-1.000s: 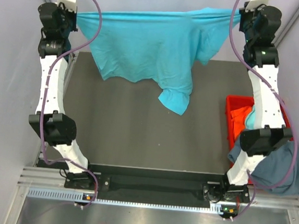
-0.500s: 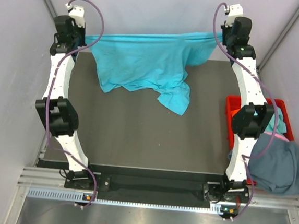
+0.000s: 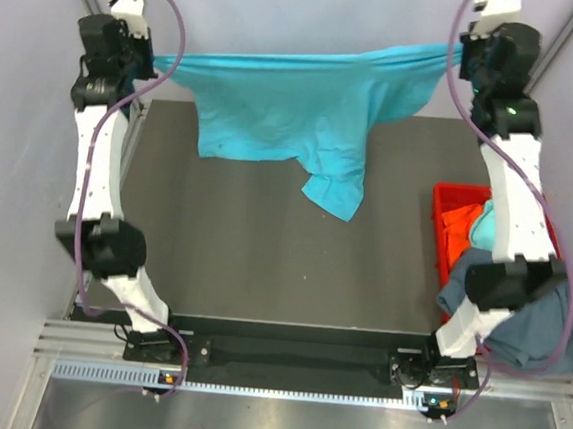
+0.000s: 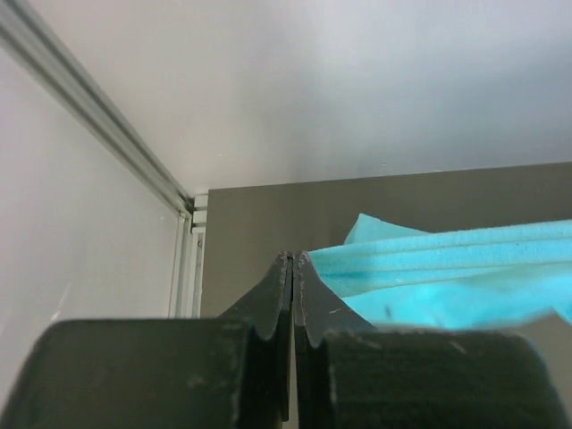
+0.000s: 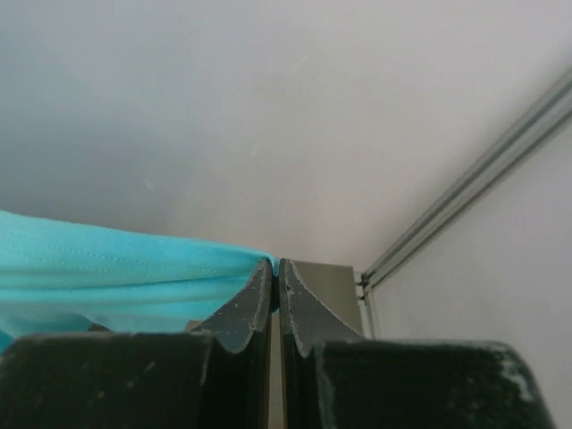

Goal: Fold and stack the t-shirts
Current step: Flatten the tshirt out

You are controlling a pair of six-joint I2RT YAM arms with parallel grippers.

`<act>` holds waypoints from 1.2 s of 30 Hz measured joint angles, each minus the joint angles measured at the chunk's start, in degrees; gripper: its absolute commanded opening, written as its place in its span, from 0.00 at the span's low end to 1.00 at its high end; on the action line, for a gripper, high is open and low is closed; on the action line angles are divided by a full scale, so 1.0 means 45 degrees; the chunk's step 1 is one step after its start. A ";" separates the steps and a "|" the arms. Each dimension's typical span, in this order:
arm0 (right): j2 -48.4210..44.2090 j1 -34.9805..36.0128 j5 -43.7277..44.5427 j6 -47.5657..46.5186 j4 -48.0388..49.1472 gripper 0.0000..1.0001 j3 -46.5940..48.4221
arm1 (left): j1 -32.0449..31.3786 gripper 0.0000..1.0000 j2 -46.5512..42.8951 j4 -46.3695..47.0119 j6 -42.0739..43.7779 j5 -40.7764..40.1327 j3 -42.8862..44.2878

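A bright turquoise t-shirt hangs stretched in the air across the far end of the table, its lower part drooping onto the dark mat. My left gripper is shut on its left end, and the wrist view shows the turquoise t-shirt running off to the right of the closed gripper. My right gripper is shut on the right end; in its wrist view the turquoise t-shirt leads left from the closed gripper. More t-shirts, orange and slate blue-grey, lie at the right.
A red plastic bin stands at the table's right edge, with the orange cloth in it and the blue-grey cloth draped over its near side. The dark mat covers the table. Walls and metal rails close in the back and both sides.
Both arms rose and spread outward again after dipping toward the table half a second ago. The turquoise shirt is pulled taut and lifted higher off the mat.
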 measured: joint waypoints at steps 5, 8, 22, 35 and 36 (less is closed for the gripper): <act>-0.3886 -0.0087 -0.0146 0.0010 -0.0107 0.00 -0.1098 | 0.0087 0.00 -0.4415 0.0301 0.0049 0.0452 -0.2730; -0.6052 -0.0180 -0.0257 0.0034 -0.0117 0.00 -0.1914 | 0.0151 0.00 -0.6494 0.0563 0.0170 0.0612 -0.3721; -0.6261 -0.0243 -0.0432 0.0316 0.0141 0.00 -0.1841 | 0.0214 0.00 -0.6523 0.0665 0.0418 0.0772 -0.2550; 0.3628 -0.0146 -0.0078 -0.0500 0.1044 0.00 0.2351 | 0.0117 0.00 0.2866 0.0248 0.0185 0.0427 0.1642; 0.4153 -0.0097 0.0087 -0.0748 0.1122 0.00 0.2438 | 0.0083 0.00 0.3643 0.0180 0.0160 0.0340 0.2487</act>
